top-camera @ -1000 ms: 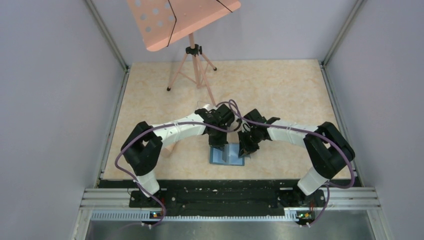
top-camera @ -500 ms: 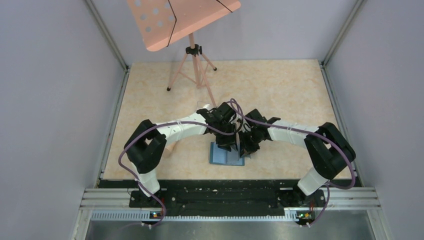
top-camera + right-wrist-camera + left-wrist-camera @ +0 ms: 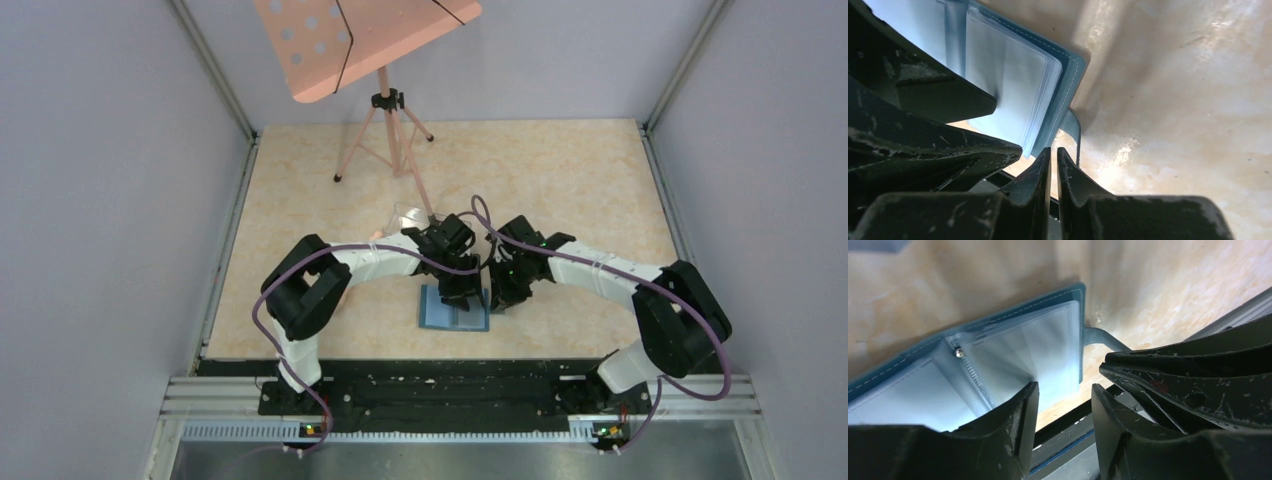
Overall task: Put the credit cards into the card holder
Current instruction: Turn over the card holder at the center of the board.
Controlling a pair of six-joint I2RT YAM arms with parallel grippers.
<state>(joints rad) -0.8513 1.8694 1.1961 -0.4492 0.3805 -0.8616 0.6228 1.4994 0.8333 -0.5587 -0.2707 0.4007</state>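
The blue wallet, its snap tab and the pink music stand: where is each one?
Blue wallet (image 3: 434, 312): top view, on its open left half.
Snap tab (image 3: 1096, 335): left wrist view, on the strap past the wallet's edge.
Pink music stand (image 3: 380, 35): top view, on its perforated tray.

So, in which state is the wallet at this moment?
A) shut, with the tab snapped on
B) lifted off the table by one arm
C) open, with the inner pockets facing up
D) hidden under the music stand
C: the wallet lies spread open on the table, and the left wrist view shows its pale pockets and its loose tab.
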